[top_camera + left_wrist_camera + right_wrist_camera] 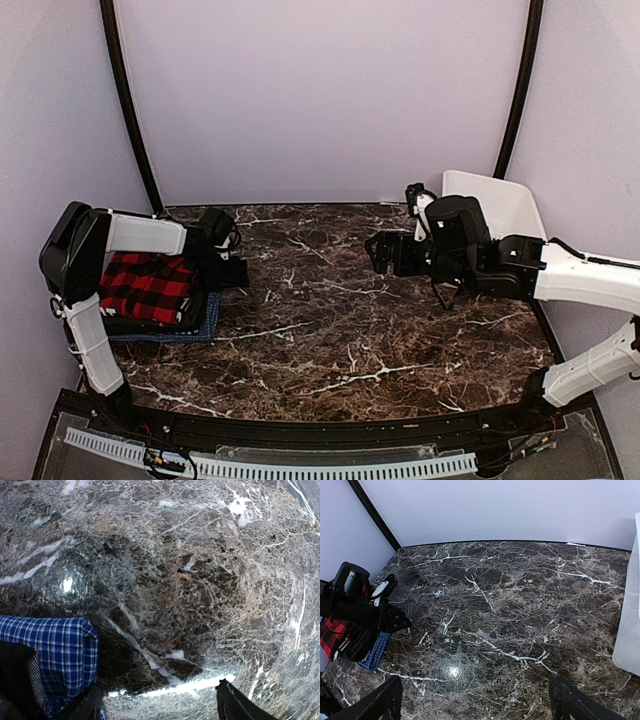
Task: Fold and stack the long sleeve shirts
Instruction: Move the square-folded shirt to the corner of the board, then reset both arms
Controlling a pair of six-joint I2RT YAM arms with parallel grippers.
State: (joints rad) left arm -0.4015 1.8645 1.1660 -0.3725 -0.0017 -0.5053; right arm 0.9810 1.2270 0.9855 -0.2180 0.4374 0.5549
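Stack sat at the left edge of the marble table [340, 330], partly under the left arm [140, 235]. The red-and-black checked shirt [145, 285] lay on top, folded to a rough rectangle. The blue checked shirt [205, 325] lay at the bottom, its edge and one rounded folded corner showing past the pile. A dark layer [15, 680] lay above the blue in the left wrist view, likely the black shirt, though no tag was visible to confirm it. No loose cloth lay anywhere on the table, so I judged folding and stacking essentially done, with at most a tidy of the pile's edges and clearing the arms left. The left gripper [243, 272] hovered just beside the stack's inner edge, jaws apart and empty over bare stone. The right gripper [374, 250] hung well apart over mid-table, jaws spread wide, holding nothing. The cloth was soft, matte woven check and slightly puffy at the folds. The tabletop was hard, glossy brown stone with white veins and lamp glare. The white basket [500, 195] at the right rear was smooth plastic, its inside not visible.
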